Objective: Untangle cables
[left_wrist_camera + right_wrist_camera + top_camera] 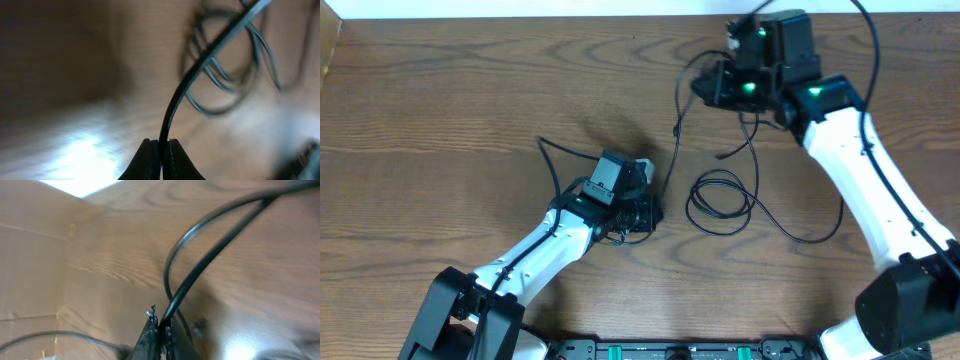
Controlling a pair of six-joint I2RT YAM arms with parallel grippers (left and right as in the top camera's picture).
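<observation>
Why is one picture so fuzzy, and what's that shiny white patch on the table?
Left wrist view: the camera is very close, so the coiled loops and table look fuzzy; the black cable at the left claw is sharper, and the white patch is light glaring off the wood. Right wrist view: clearer grain, smaller glare bottom right. Overhead view: sharp, evenly lit.

Blurred cables [171,105], loops cut off at top edge.
</observation>
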